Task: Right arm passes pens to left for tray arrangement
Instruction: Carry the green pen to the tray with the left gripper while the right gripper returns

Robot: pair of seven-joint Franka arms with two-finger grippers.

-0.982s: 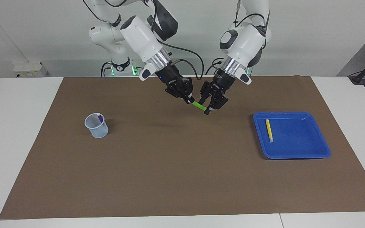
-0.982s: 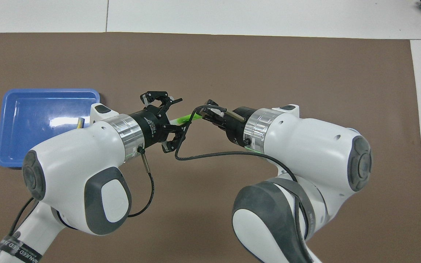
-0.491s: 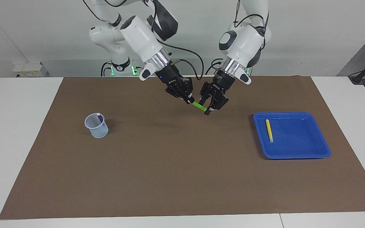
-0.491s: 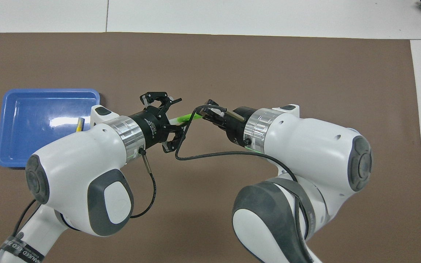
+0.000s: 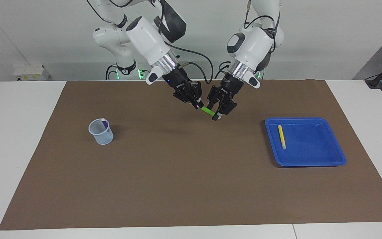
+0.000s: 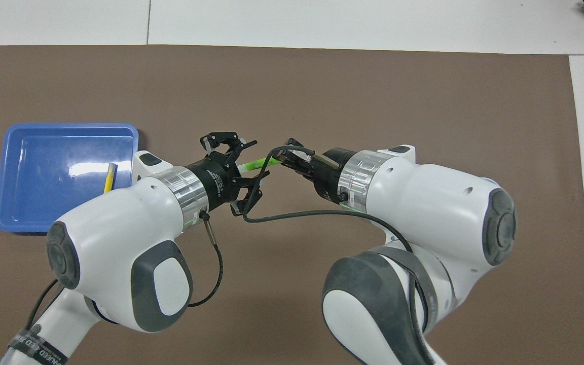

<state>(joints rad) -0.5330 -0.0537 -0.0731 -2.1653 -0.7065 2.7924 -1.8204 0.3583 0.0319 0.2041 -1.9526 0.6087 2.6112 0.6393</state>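
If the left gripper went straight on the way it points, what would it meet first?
Most likely the green pen, which lies between the left gripper's fingers while the right gripper holds its other end.

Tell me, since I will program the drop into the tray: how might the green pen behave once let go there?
The green pen looks slim and round, so it may roll on the flat blue tray; the raised rim should stop it. Held by one end, it stays straight, so it is probably stiff and light. The yellow pen lies still there, so a low release likely works.
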